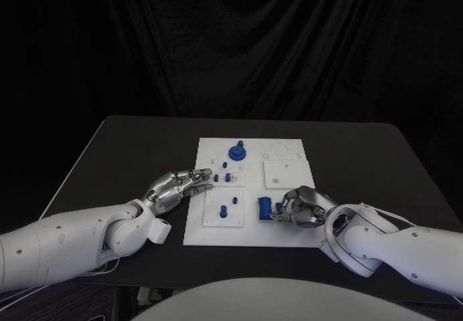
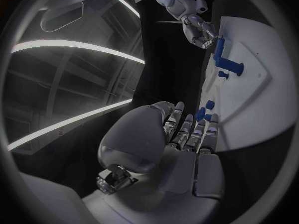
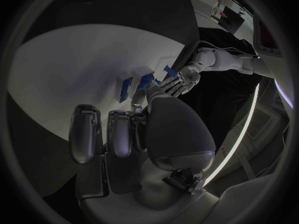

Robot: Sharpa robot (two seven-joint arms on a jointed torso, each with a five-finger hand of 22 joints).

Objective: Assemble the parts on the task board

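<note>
White task board point(image 1: 290, 237) between left hand point(image 1: 178, 187) and right hand point(image 1: 304, 207)

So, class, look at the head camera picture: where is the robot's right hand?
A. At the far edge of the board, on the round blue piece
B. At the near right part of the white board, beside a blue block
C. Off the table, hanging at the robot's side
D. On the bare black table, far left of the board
B: the right hand sits over the white board's near right part, right next to the blue block.
</note>
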